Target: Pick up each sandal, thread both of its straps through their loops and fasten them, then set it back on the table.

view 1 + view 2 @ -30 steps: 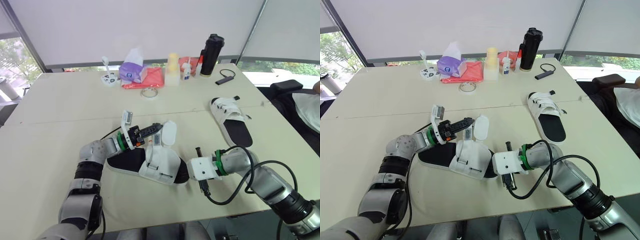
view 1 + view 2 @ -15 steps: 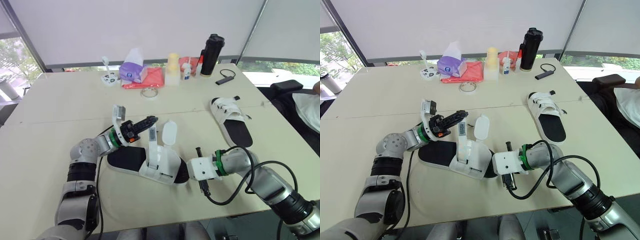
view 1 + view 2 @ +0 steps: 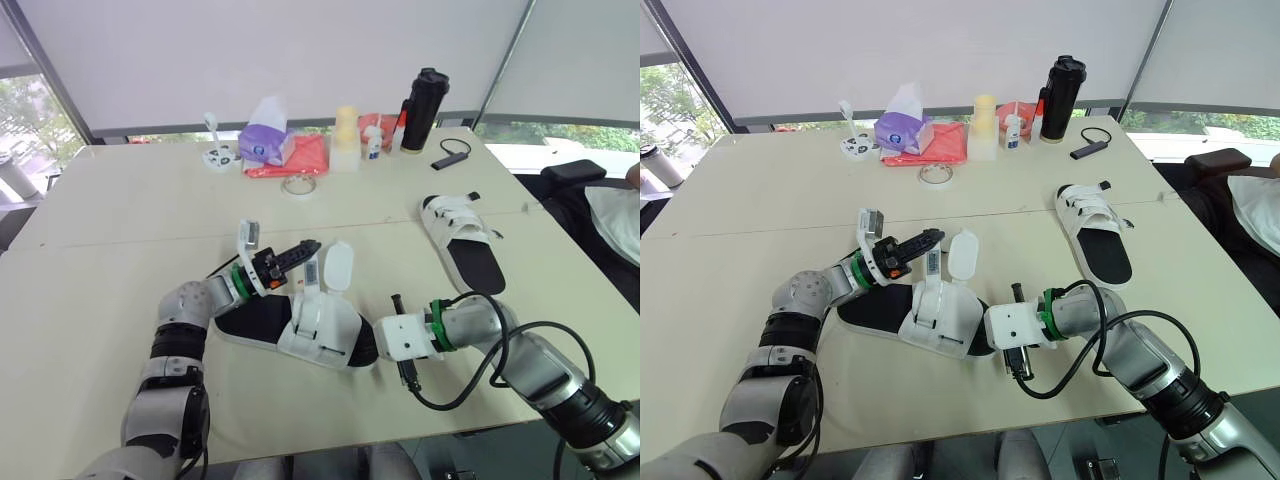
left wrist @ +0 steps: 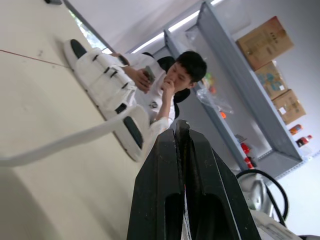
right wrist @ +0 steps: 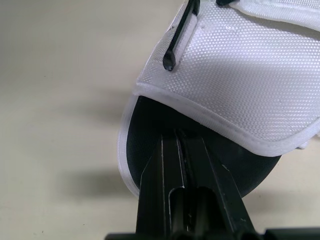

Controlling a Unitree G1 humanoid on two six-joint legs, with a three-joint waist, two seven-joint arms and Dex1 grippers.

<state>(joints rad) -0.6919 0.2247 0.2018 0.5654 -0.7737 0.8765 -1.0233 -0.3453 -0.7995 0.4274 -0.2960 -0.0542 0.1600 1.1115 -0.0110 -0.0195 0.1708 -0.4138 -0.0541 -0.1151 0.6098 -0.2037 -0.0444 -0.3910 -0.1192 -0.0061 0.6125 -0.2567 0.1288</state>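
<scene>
Left end effector (image 3: 311, 246) swung back over the sandal (image 3: 322, 335), pinching its strap (image 3: 312, 276); right end effector (image 5: 178, 137) presses shut on the toe (image 5: 142, 131).

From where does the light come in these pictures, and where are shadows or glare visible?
Left eye view: daylight comes through the windows behind the table; the white strap in the left pincer shows no glare. Left wrist view: a ceiling light strip shines bright. Right wrist view: the sandal casts a soft shadow on the table beside its toe.
</scene>
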